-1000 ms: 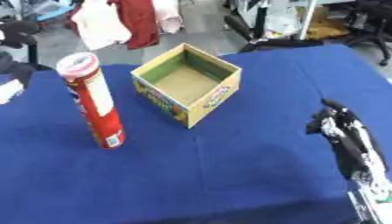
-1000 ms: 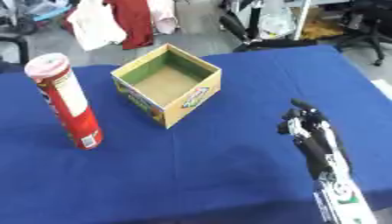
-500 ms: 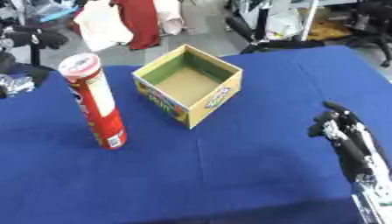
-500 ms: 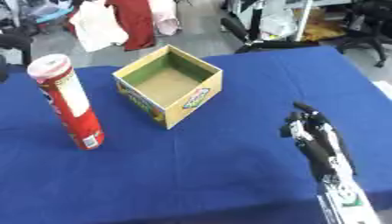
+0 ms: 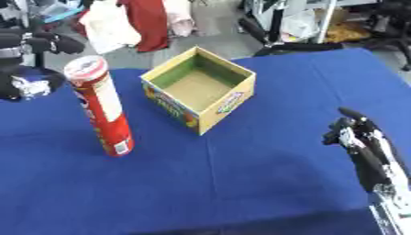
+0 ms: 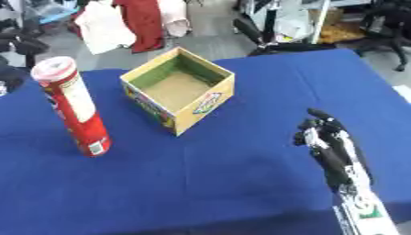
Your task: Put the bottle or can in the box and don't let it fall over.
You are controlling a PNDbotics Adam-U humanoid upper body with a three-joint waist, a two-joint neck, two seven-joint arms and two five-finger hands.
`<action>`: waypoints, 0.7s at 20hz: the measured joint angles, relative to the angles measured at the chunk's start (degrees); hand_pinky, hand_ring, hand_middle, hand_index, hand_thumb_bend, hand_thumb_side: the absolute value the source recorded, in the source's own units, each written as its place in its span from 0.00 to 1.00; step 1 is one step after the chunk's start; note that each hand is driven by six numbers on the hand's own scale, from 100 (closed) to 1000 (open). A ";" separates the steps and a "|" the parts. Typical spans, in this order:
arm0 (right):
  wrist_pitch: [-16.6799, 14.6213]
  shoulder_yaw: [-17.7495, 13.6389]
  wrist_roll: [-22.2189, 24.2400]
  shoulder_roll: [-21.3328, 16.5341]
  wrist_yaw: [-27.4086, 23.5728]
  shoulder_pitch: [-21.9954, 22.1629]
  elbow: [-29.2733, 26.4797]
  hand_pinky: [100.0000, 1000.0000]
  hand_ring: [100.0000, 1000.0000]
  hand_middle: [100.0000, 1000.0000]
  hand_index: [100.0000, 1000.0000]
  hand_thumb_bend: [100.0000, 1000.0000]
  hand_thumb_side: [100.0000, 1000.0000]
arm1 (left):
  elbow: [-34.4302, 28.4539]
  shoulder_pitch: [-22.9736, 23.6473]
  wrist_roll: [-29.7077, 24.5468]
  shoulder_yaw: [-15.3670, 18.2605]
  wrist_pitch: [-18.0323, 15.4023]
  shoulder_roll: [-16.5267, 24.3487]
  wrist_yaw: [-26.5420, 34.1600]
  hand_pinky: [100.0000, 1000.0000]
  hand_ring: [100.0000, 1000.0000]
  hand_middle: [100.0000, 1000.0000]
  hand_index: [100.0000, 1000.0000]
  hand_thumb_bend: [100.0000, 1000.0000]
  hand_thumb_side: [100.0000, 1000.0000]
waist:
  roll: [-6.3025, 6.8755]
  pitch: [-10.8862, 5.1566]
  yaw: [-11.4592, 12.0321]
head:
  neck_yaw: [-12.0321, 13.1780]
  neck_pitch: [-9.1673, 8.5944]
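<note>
Left eye view shows a tall red cylindrical can (image 5: 102,110) with a pale lid standing upright near the left edge of the blue tabletop (image 5: 241,183), just beside an open yellow cardboard box (image 5: 199,88). Right hand (image 6: 327,142) rests near the right edge, fingers relaxed, holding nothing. Left hand (image 5: 32,64) shows at the left edge; its fingers are spread open.

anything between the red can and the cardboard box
Nothing: only bare blue tablecloth separates the red can from the cardboard box, clearest in the left eye view.
</note>
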 measured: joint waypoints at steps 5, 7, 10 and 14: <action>0.05 0.01 0.13 0.00 0.00 0.12 0.01 0.48 0.48 0.49 0.79 0.00 0.29 | 1.00 -1.38 2.41 -0.49 1.03 -1.20 -0.53 0.89 0.95 0.99 1.00 0.00 0.92 | -0.02 -0.03 0.01 | 0.44 0.00; 0.06 0.01 0.14 -0.01 0.00 0.22 0.01 0.48 0.48 0.49 0.79 0.00 0.29 | 1.52 -2.05 3.60 -0.79 1.29 -1.67 -1.10 0.89 0.95 0.99 1.00 0.00 0.89 | -0.02 -0.05 0.01 | 0.46 0.00; 0.06 0.02 0.17 -0.01 0.00 0.22 0.01 0.48 0.48 0.49 0.79 0.00 0.29 | 2.30 -3.14 4.60 -1.21 1.34 -2.39 -2.29 0.89 0.95 0.99 1.00 0.00 0.84 | -0.02 -0.07 0.01 | 0.48 0.00; 0.05 0.06 0.19 -0.01 -0.01 0.23 0.01 0.48 0.48 0.49 0.79 0.00 0.29 | 3.59 -4.40 4.72 -1.94 1.21 -3.53 -3.54 0.89 0.95 0.99 1.00 0.00 0.86 | -0.02 -0.07 0.00 | 0.66 0.00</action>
